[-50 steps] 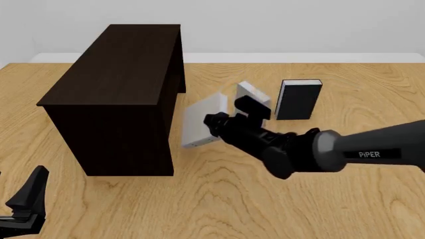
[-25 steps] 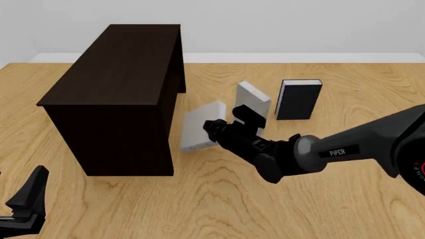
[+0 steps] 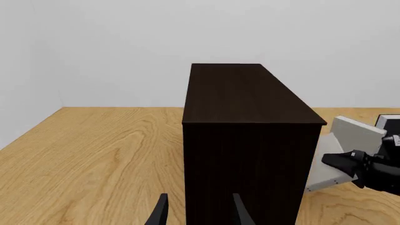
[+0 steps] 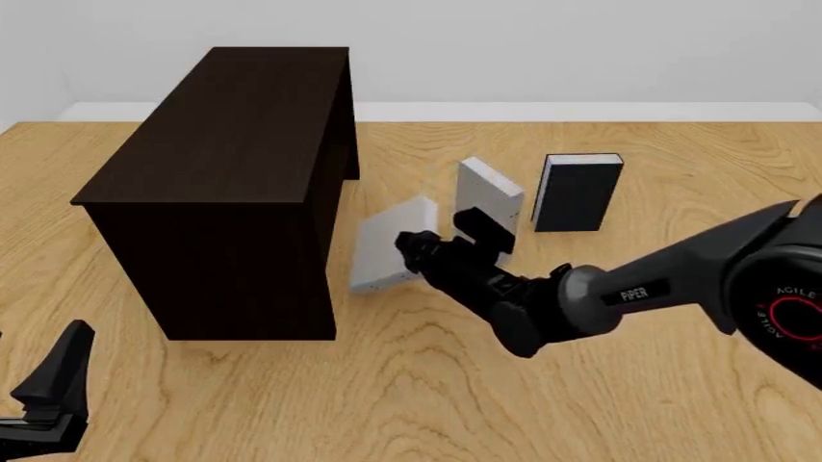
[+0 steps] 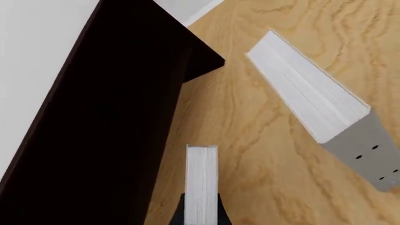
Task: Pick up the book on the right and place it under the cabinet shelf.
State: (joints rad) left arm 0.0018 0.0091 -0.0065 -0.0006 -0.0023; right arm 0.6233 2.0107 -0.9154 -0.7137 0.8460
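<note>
Right gripper (image 4: pixel 414 252) pinching light grey hardcover book w/ white page edges (image 4: pixel 392 243), holding it upright just right of large dark brown wooden cabinet (image 4: pixel 231 183), close to its side wall. Sitting farther right on wooden table (image 4: pixel 424 404): 2nd grey book (image 4: pixel 491 200), then black-covered book (image 4: pixel 578 191). Left gripper (image 3: pixel 198 216) hanging near-left, fingers apart, holding nothing.

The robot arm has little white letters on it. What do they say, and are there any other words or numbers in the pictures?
"PiPER" in white on the right arm's black forearm.
"AGILE", the rest cut off by the picture's edge, around a red ring on the right arm's joint; the small letters under it are too blurred to read.
No words on the three books or the cabinet; one grey book only has tiny dots.
</note>
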